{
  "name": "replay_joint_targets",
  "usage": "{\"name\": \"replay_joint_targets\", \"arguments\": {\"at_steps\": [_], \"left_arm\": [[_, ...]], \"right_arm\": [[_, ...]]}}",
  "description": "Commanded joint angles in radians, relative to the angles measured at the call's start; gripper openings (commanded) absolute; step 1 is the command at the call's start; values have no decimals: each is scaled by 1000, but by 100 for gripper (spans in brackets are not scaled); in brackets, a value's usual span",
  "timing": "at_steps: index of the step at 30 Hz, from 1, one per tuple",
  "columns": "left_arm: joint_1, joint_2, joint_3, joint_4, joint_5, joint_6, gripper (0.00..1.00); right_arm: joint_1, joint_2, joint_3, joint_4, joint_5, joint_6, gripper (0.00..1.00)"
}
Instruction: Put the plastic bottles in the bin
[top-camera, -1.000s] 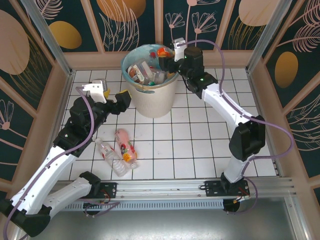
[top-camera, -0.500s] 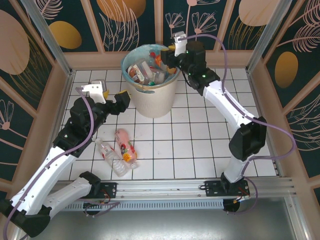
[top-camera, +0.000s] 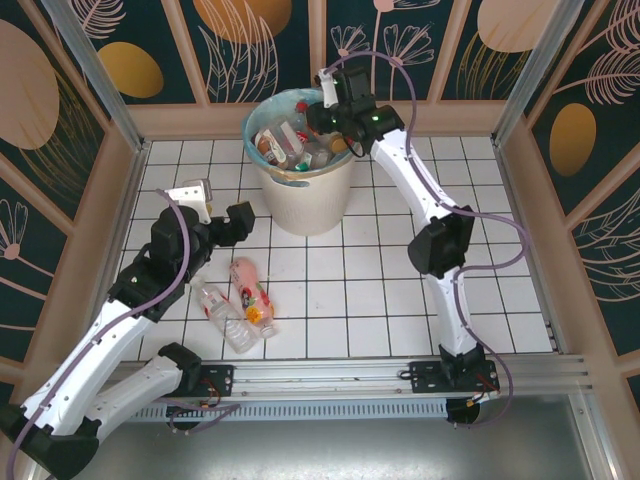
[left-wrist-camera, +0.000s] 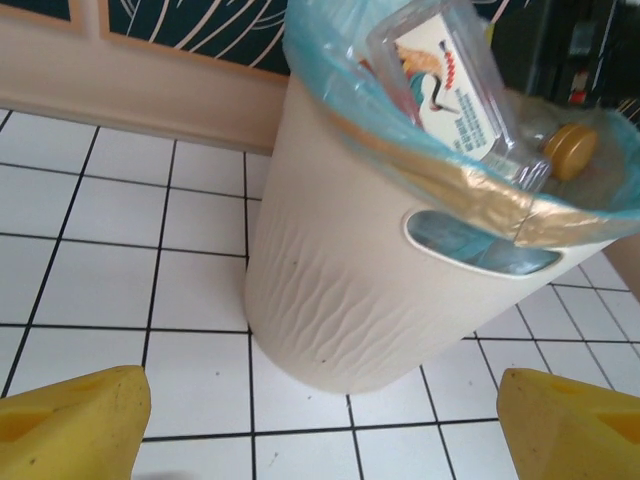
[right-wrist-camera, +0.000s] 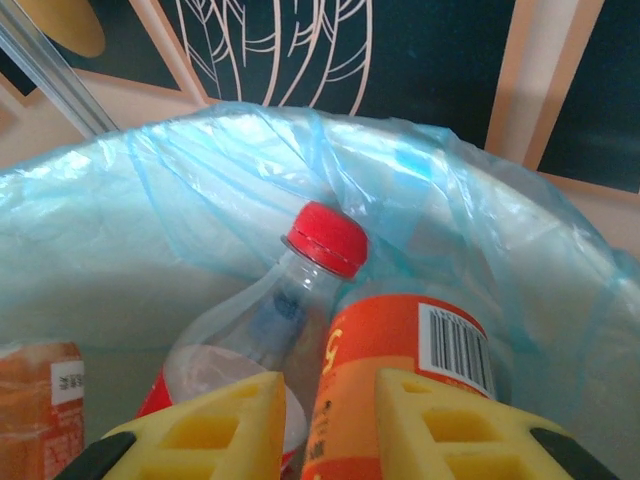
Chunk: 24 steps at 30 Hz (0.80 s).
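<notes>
The cream bin (top-camera: 300, 195), lined with a blue-green bag (right-wrist-camera: 150, 230), stands at the back and holds several plastic bottles. My right gripper (top-camera: 322, 118) hangs over its rim, partly open, with nothing pinched between its yellow fingers (right-wrist-camera: 220, 420). Just beyond them in the bin lie a red-capped bottle (right-wrist-camera: 325, 240) and an orange-labelled bottle (right-wrist-camera: 400, 350). Two bottles lie on the tiles, a pink one (top-camera: 250, 290) and a clear one (top-camera: 222, 315). My left gripper (top-camera: 222, 205) stands open and empty to the left of the bin (left-wrist-camera: 340, 270), its fingers wide apart.
Wooden walls with aluminium posts (top-camera: 90, 70) enclose the white tiled floor (top-camera: 380, 290). A clear bottle with a printed label (left-wrist-camera: 450, 85) and a yellow cap (left-wrist-camera: 570, 150) stick up at the bin's rim. The right arm's elbow (top-camera: 440, 245) hangs over the right-hand tiles.
My right gripper has swung left over the bin and its jaws have partly closed. My left gripper has drawn back a little, down and to the left.
</notes>
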Motion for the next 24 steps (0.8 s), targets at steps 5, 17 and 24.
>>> {"name": "replay_joint_targets", "arguments": {"at_steps": [5,17,24], "left_arm": [[5,-34,15,-72,-58,-51,90],[5,-56,-153,-246,18,-300,87],[6,-18,-284,-169,90,-329,87]], "right_arm": [[32,-86,33,-34,12,0,40],[186,-707,-784,496,90,-17,45],[305,-1073,-1452,917,-17,15,47]]}}
